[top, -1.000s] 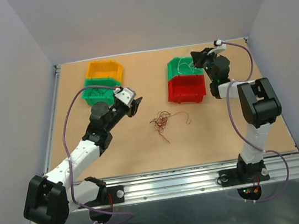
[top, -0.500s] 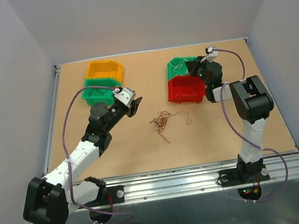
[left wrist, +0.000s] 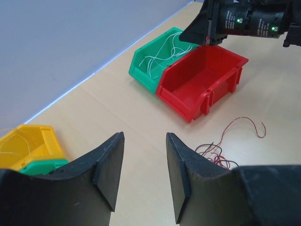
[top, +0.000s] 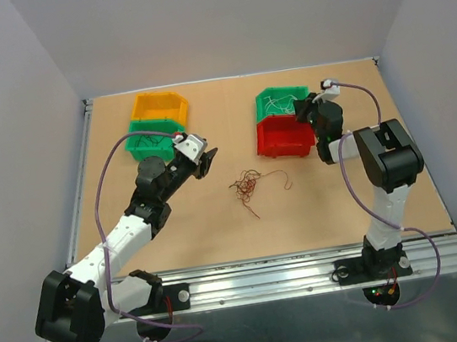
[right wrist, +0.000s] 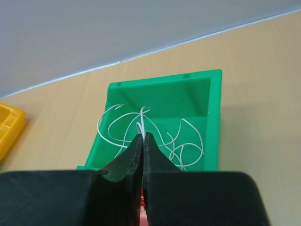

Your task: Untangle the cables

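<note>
Hovering over the green bin [right wrist: 211, 94], right gripper [right wrist: 142, 136] closed against white wires [right wrist: 141, 123]; left gripper [left wrist: 143, 165] jaws apart, near cables [top: 248, 187] on desk [top: 220, 232].

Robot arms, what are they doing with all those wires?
They are sorting thin wires out of a tangle. The right gripper is shut over the green bin next to the red bin. Loose white wires lie inside, one reaching up to its tips. The left gripper hangs open, holding nothing. A reddish-brown wad lies on the table between the arms.
</note>
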{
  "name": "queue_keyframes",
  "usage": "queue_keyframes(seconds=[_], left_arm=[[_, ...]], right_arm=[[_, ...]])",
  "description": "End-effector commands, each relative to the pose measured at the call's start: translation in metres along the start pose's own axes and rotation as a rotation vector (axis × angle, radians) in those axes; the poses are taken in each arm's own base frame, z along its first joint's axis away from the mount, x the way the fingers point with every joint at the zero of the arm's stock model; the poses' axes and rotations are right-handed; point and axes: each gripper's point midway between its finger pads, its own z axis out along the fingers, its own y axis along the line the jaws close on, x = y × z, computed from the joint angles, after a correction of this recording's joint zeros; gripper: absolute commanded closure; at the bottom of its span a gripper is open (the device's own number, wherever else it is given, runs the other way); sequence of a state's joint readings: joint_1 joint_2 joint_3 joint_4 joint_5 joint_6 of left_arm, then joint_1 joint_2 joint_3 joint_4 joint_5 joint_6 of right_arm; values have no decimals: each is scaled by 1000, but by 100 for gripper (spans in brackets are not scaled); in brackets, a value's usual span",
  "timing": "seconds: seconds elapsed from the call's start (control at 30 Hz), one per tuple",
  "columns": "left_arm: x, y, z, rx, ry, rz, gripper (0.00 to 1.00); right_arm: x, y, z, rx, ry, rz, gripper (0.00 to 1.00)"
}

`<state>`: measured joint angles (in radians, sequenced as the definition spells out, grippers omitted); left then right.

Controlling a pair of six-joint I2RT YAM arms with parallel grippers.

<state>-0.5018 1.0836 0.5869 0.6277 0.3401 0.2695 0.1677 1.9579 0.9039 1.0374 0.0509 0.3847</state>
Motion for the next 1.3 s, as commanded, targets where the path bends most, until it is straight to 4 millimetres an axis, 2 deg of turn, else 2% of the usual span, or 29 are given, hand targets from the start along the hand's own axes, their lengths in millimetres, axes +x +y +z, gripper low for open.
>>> queue_keyframes(seconds=[0.0,0.1,0.23,0.37,0.4,0.43,0.5,0.53,0.6,0.7,0.73,0.77,0.8,0.83,0.9,0.97,1.0,1.07,1.1,1.17,1.2,1.23,1.27], left_arm=[[-32,7,-3,-19,-90,40,48],[-31,7,-3,-17,-87,40,48],[-31,7,-2,-17,-86,40,48],[-30,7,-2,-18,-84,40,48],[-30,8,-2,-19,-84,39,48],[-30,7,-2,-17,-83,38,48],[-30,7,-2,-17,-83,41,47],[-29,8,-1,-17,-81,42,46],[-28,8,0,-16,-75,41,46],[-25,8,4,-9,-57,40,43],[-22,8,5,-5,-46,37,41],[-21,7,6,-2,-41,36,41],[-21,7,6,1,-39,40,39],[-18,7,7,2,-27,39,39],[-18,8,10,5,-19,47,38],[-14,10,13,-2,4,44,37],[-10,11,14,-1,22,45,35],[-7,11,17,5,40,43,33],[-4,10,18,18,56,42,30],[-1,7,21,44,69,47,28],[2,0,21,80,73,58,23],[4,0,22,82,79,56,21],[8,-6,23,120,82,66,19]], right_arm=[[-25,-3,1,32,-73,-14,97],[-30,-7,-2,58,-86,-13,93],[-35,-11,-5,88,-103,-13,71],[-45,-9,-8,89,-124,-17,57],[-59,-4,-12,81,-145,-55,50],[-65,-3,-15,84,-152,-74,50],[-71,-9,-22,139,-141,-93,43],[-87,-4,-29,139,-167,-94,41],[-85,-4,-36,143,-128,-82,35],[-88,12,-46,104,-70,-29,33],[-95,18,-48,93,-72,-1,33],[-94,21,-50,86,-53,5,33],[-84,24,-53,72,5,5,35],[-83,28,-55,60,24,15,39],[-81,43,-67,-1,63,23,41],[-72,65,-78,-76,131,34,41],[-72,83,-85,-118,152,26,40],[-63,96,-95,-113,224,-38,37],[-62,115,-107,-155,231,-76,36],[-55,119,-123,-159,241,-94,27],[-42,119,-138,-181,267,-97,19],[-26,119,-145,-205,308,-99,18],[-28,122,-155,-228,299,-103,14]])
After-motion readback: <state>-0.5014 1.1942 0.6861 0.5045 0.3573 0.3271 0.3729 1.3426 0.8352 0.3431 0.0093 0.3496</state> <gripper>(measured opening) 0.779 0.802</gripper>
